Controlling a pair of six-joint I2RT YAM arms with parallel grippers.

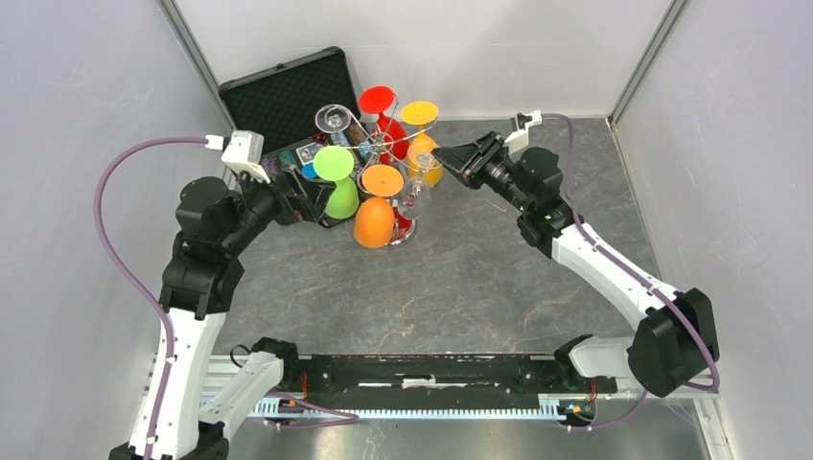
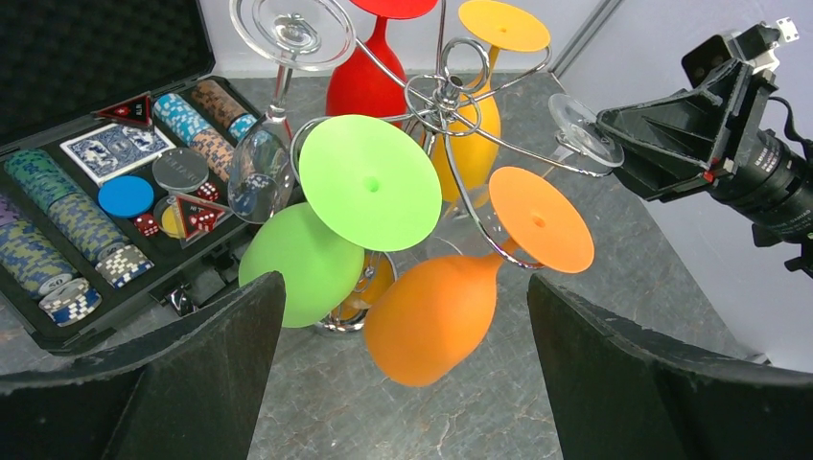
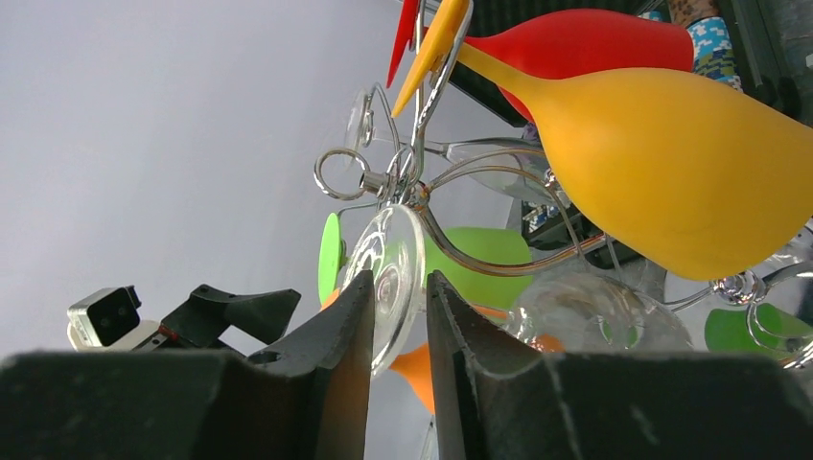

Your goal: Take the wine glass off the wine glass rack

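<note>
Mid-frame, the right pincer (image 3: pixel 398 287) is closing on the clear wine glass (image 3: pixel 394 240) hanging on the shiny silver wire rack (image 2: pixel 443 96); the left pincer (image 2: pixel 405 287) gapes wide.

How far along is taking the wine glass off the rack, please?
Reached: the right hand is closing on the foot of a clear wine glass. That glass hangs on the wine glass rack, so sliding it off remains. The left hand is open, holding nothing.

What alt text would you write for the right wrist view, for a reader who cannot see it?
The right end effector straddles the round foot of a clear wine glass hanging on the silver wire rack. A yellow wine glass and a red wine glass hang beside it.
</note>
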